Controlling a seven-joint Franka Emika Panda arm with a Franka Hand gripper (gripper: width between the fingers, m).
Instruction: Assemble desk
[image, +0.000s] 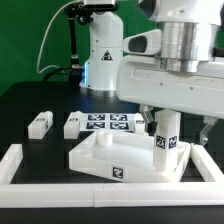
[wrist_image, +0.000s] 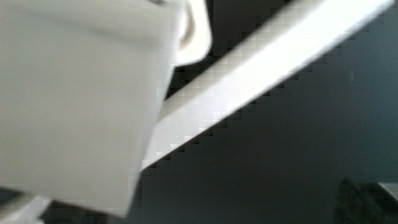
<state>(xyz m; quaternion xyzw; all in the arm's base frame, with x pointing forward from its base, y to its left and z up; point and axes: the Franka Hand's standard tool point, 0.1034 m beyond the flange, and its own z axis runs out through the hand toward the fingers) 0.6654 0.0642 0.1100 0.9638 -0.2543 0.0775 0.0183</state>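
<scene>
White tabletop panel (image: 120, 158) lies against the border wall (image: 110, 192); a leg block (image: 166, 135) stands in its corner (apparently just seated), pincer (image: 176, 122) spread open around it. Next: fetch a loose leg block (image: 40, 124).

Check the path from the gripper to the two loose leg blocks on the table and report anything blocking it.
Nothing visible blocks it. The open gripper hangs over the tabletop panel, around the upright leg block at its near right corner in the exterior view. The loose leg blocks lie on bare black table toward the exterior view's left, beside the marker board.

robotics lab, black table (image: 30, 100), marker board (image: 108, 124), white border wall (image: 40, 171)
</scene>
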